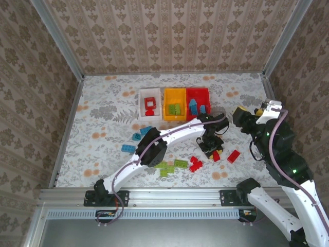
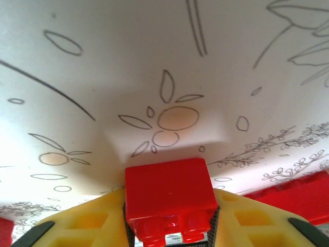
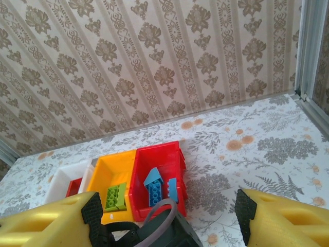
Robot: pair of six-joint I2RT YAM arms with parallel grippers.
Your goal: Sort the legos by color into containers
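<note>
Now: left hand (image 1: pixel 212 147) pinching red brick (image 2: pixel 171 198) close over worktop (image 1: pixel 103 118), centre-right of overhead frame; right hand (image 1: pixel 240 115) spread wide, right of red bin (image 1: pixel 198 90).

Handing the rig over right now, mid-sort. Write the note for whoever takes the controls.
Left pincer: shut on a red brick, low over the table, right of centre.
Right pincer: open, empty, raised at the right.
Done: red pieces in the white bin, green in the yellow-orange bin, blue in the red bin.
Left: held brick to the white bin; loose are three blue bricks, four green bricks and a few red bricks.
</note>
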